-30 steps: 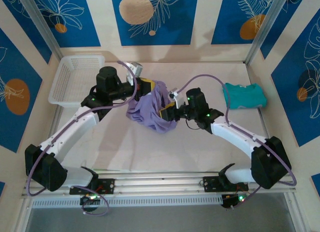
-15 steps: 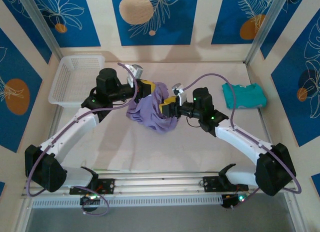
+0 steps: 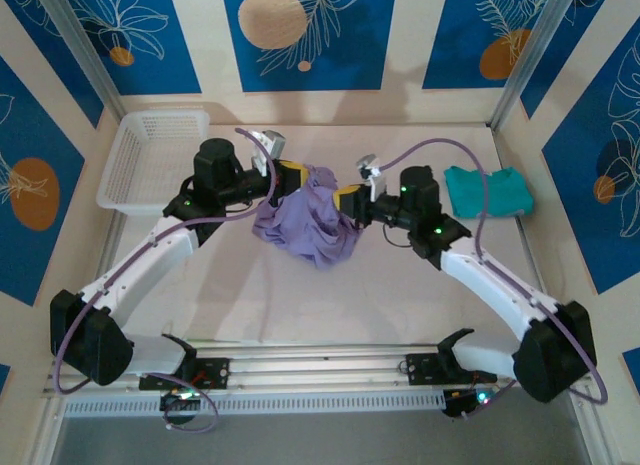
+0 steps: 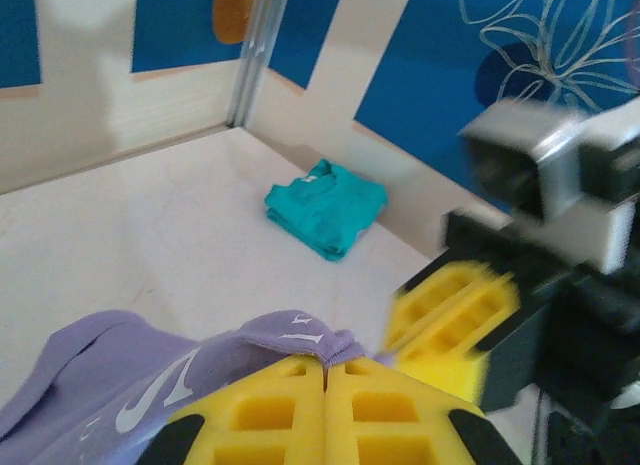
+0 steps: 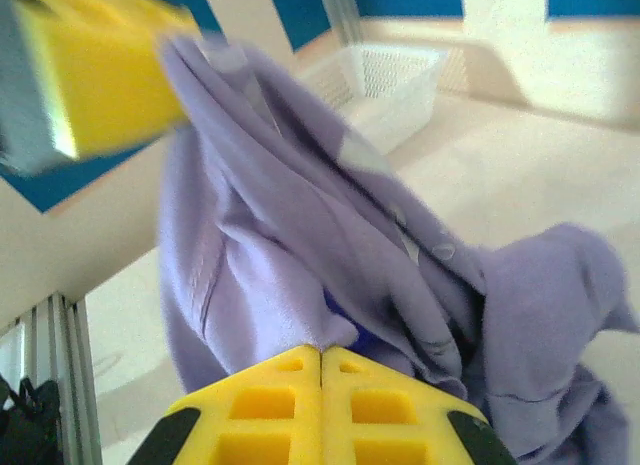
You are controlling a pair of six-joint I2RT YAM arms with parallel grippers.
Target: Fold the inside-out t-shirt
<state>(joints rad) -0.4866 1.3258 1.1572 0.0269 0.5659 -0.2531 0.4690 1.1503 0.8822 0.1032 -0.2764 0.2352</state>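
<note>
Top external | inside-out t-shirt (image 3: pixel 305 225) bunched between both arms | left gripper (image 3: pixel 289 175) pinching it at 11 o'clock | right gripper (image 3: pixel 346 197) pinching at 2 o'clock, seemingly an edge

Lavender t-shirt (image 3: pixel 305 230), teal garment (image 3: pixel 487 192), white basket (image 3: pixel 130 167), blue panels (image 3: pixel 350 45)

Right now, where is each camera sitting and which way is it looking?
Top external: high behind the arms, looking down on the table; both arms show, left fingers and right fingers shut on the purple t-shirt.
Left wrist: on the left arm, facing the teal garment; its own yellow fingers at the bottom.
Right wrist: on the right arm, facing the white basket; its own yellow fingers at the bottom.
Shared: both wrist views show the purple t-shirt.
</note>
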